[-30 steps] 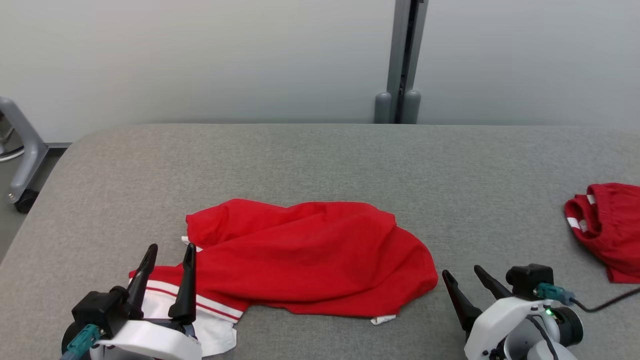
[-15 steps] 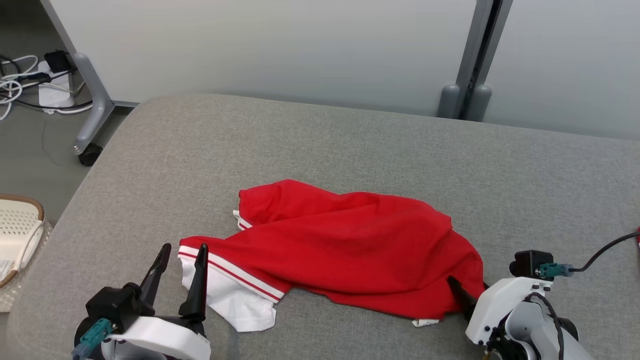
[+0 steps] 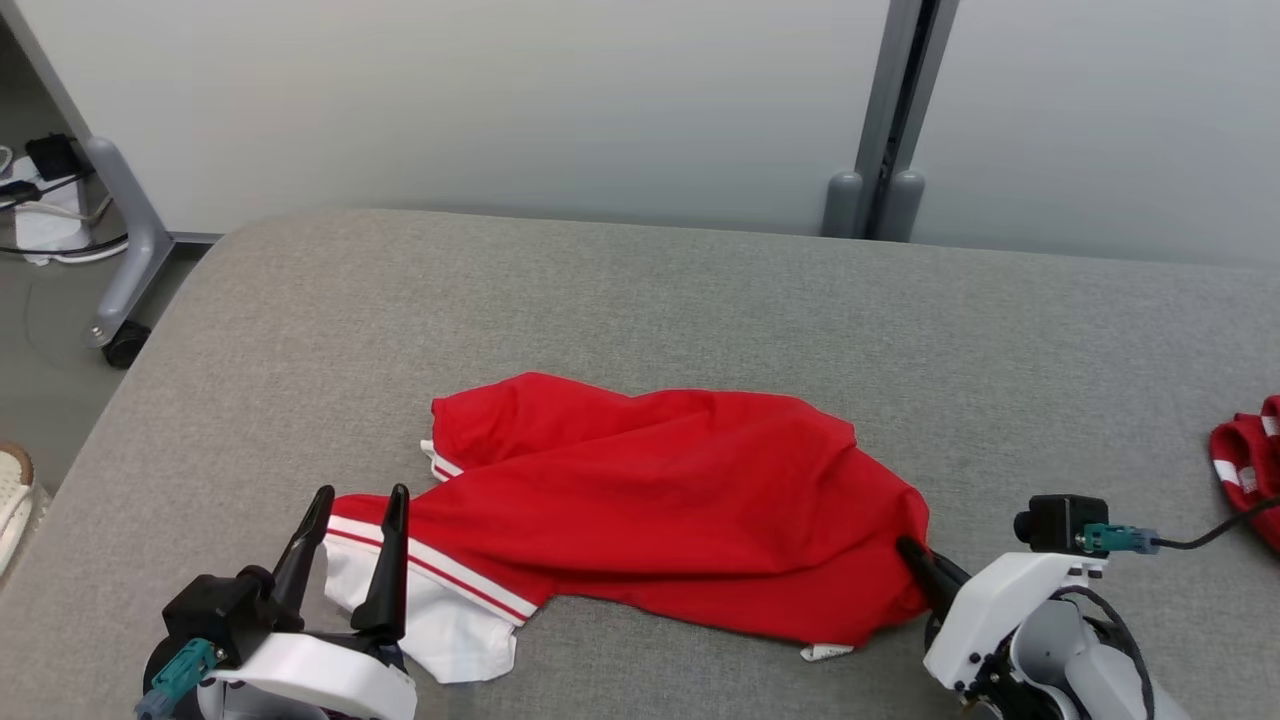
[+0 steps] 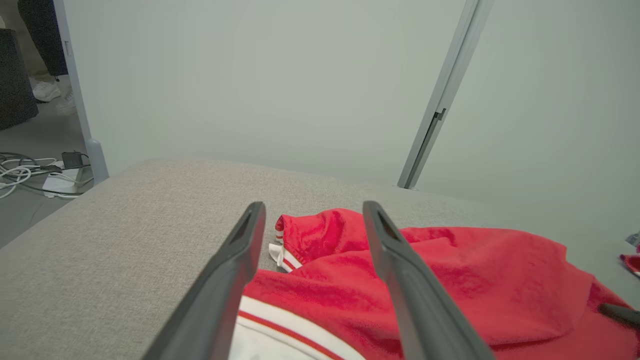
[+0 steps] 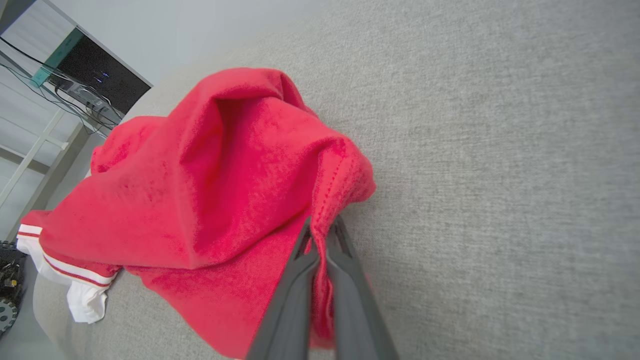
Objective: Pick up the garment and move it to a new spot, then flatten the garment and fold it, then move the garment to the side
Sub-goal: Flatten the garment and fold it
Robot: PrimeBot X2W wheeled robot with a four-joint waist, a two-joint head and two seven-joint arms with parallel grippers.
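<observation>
A crumpled red garment [image 3: 660, 500] with a white, red-striped part at its near left lies in the middle of the grey padded table [image 3: 640, 290]. My right gripper [image 3: 912, 556] is shut on the garment's right hem; the right wrist view shows the red hem [image 5: 340, 185] pinched between the closed fingers [image 5: 321, 230]. My left gripper [image 3: 355, 500] stands open at the garment's near left end, its fingers over the white striped cloth [image 4: 290, 330] without gripping it. The garment's red folds [image 4: 450, 260] spread beyond the left gripper [image 4: 312, 212].
Another red garment with white stripes [image 3: 1245, 470] lies at the table's right edge. A grey frame leg on a castor [image 3: 120, 270] and cables stand on the floor at the left. A grey post [image 3: 880, 150] rises behind the table.
My right gripper moved left to the garment's right hem and shut on it. The left gripper stays open. The head camera turned, shifting the whole picture.
</observation>
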